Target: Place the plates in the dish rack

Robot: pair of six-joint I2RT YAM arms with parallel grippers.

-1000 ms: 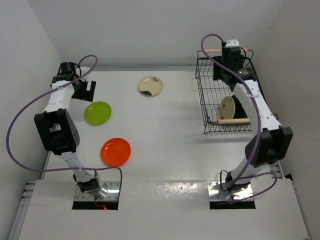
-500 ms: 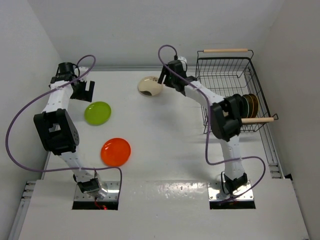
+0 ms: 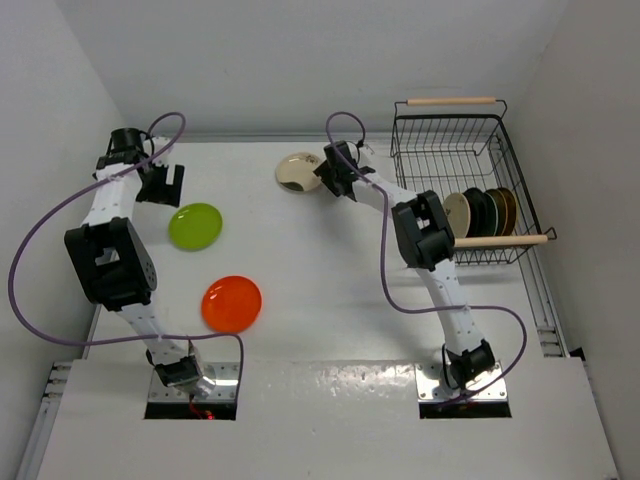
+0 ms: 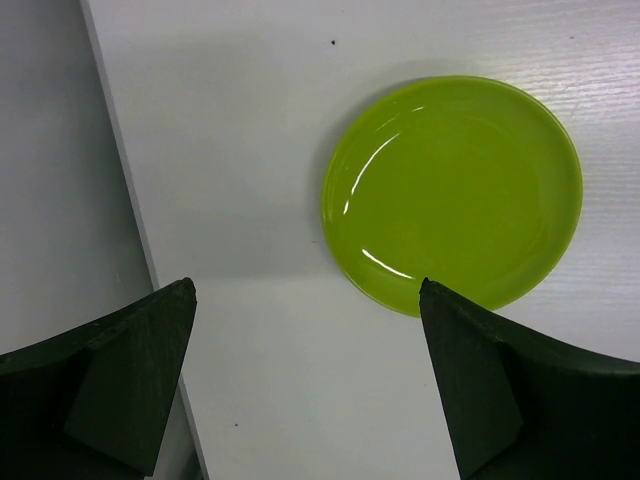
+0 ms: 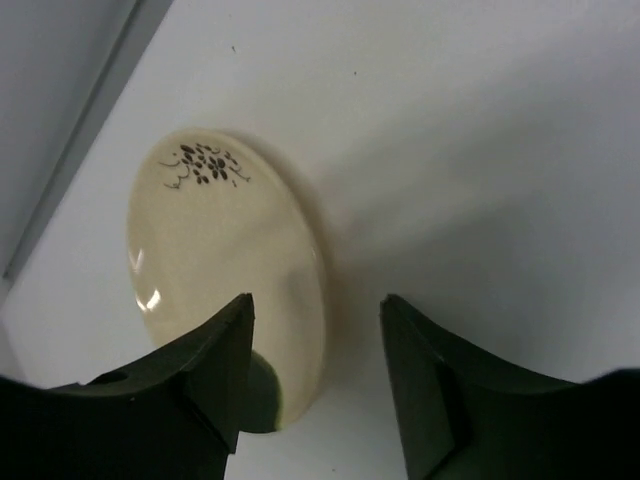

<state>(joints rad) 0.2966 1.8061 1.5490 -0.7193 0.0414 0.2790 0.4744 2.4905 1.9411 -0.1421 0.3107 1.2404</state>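
Note:
A cream plate (image 3: 296, 171) with a small dark flower print lies at the back middle of the table. My right gripper (image 3: 325, 176) is open at its right edge. In the right wrist view the plate's rim (image 5: 225, 270) lies between the two fingers of the right gripper (image 5: 316, 303), not clamped. A lime green plate (image 3: 196, 225) lies at the left; my left gripper (image 3: 165, 185) hovers open just behind it. In the left wrist view the lime plate (image 4: 452, 195) sits ahead of the open left gripper (image 4: 305, 290). An orange-red plate (image 3: 231, 303) lies nearer. The dish rack (image 3: 430, 160) holds several upright plates (image 3: 480, 210).
The rack's wooden handles are at its far end (image 3: 450, 100) and near end (image 3: 500, 240). The table's left edge and side wall (image 4: 50, 180) run close beside the left gripper. The back wall is just behind the cream plate.
My right arm left the dish rack, swung left to the cream plate and settled with its fingers over the plate's right rim. The left arm shifted only slightly.

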